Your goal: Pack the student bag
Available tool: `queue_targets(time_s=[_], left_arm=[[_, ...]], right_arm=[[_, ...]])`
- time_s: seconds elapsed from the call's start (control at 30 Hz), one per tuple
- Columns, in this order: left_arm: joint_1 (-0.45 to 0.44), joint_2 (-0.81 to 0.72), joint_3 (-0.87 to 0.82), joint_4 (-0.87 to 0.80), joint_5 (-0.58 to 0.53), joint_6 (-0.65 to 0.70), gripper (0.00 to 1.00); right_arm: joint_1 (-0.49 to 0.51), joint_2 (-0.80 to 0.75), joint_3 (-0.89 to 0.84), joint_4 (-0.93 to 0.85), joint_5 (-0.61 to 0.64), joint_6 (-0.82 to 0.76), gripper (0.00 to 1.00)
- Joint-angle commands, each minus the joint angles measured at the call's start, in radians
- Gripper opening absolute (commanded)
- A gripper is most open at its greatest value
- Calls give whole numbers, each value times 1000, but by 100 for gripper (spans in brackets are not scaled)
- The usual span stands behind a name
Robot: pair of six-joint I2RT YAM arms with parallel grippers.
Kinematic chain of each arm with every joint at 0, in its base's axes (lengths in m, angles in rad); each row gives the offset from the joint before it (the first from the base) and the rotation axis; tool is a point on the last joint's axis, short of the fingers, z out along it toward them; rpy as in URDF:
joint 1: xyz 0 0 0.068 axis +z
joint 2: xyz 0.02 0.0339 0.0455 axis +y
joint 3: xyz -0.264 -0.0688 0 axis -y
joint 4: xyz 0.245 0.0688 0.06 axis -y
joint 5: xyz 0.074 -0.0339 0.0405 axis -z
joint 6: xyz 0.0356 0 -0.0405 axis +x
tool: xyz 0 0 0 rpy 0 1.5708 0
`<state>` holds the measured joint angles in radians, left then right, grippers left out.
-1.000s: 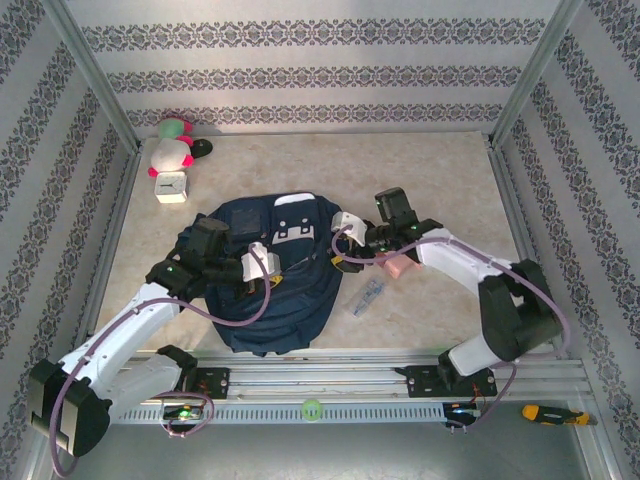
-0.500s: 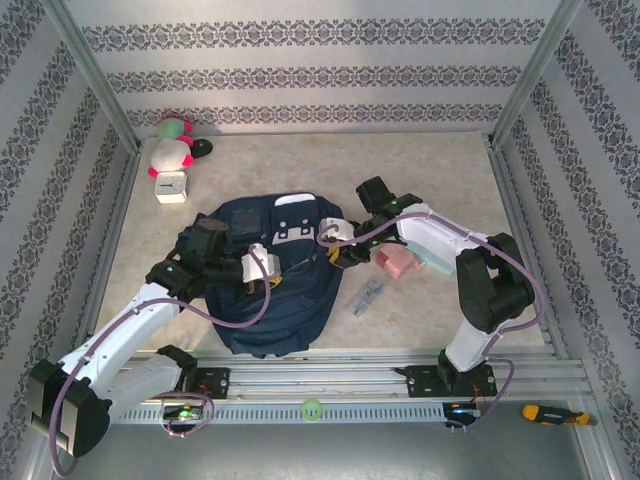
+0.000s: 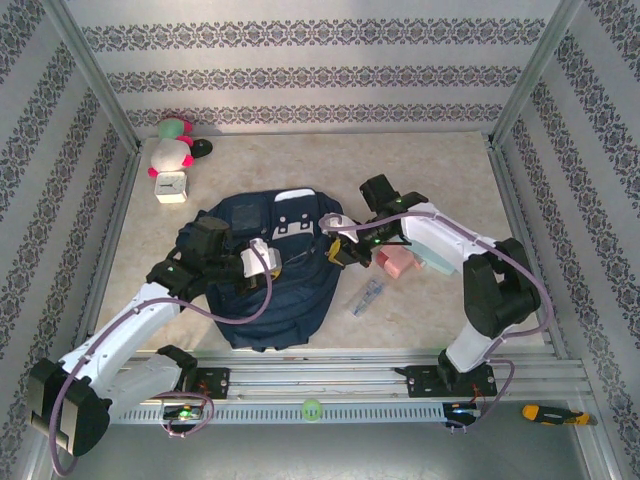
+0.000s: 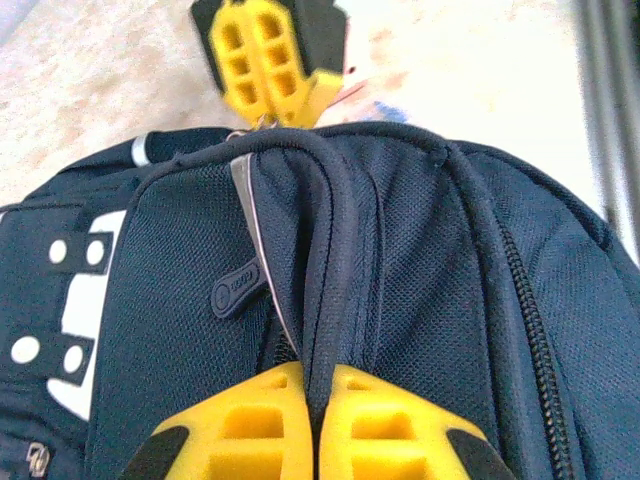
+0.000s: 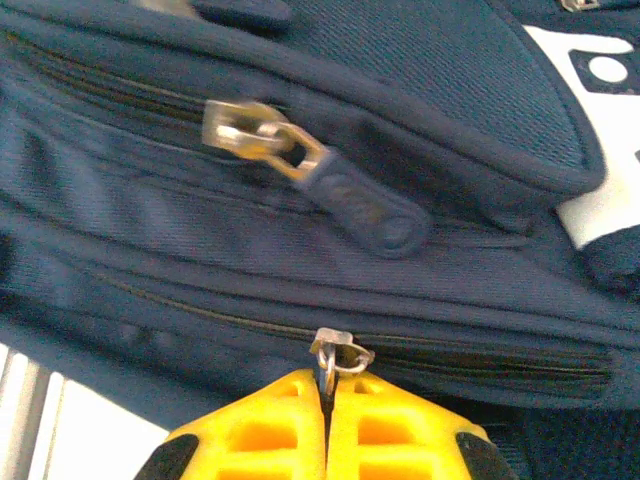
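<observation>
A plush toy [image 3: 171, 150] and white cube [image 3: 172, 186] sit far left, a pink box [image 3: 397, 263] right.

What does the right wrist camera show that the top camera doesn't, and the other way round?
Right wrist: a metal zipper pull pinched in the shut right gripper, and a navy-tabbed pull above it. Top: the left gripper on the bag, a plush toy, a pink box, a screwdriver. Shared: the bag and the right gripper.
</observation>
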<state>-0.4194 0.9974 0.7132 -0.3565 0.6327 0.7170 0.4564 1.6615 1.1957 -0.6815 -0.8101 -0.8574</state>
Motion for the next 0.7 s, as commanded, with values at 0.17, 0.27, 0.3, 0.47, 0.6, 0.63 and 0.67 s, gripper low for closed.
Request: queue_targets(time_s=[0.17,0.27,0.3,0.47,0.6,0.63,0.67], left_arm=[[-89,94,70,175,-282,-135,0],[-115,126,81,239,-313,-215,0],[-125,138,83,262,-327,-242,0],[-169,210,113,344,-411,-374,0],[-210,270,128,433,-487,-488,0],[-218,282,134,453,-502,-524,0],[-225,296,141,472,-508,-565,0]], right_arm=[[47,-131,-17,-20,-103,211,0],[58,-147,-27,-17,-125,292,0],[61,-153,-32,-13,-135,324,0],[81,-200,-78,48,-148,494,0],[98,-260,-151,181,-135,670,0],[101,-272,-169,214,-126,716,0],[102,-284,-189,248,-110,771,0]])
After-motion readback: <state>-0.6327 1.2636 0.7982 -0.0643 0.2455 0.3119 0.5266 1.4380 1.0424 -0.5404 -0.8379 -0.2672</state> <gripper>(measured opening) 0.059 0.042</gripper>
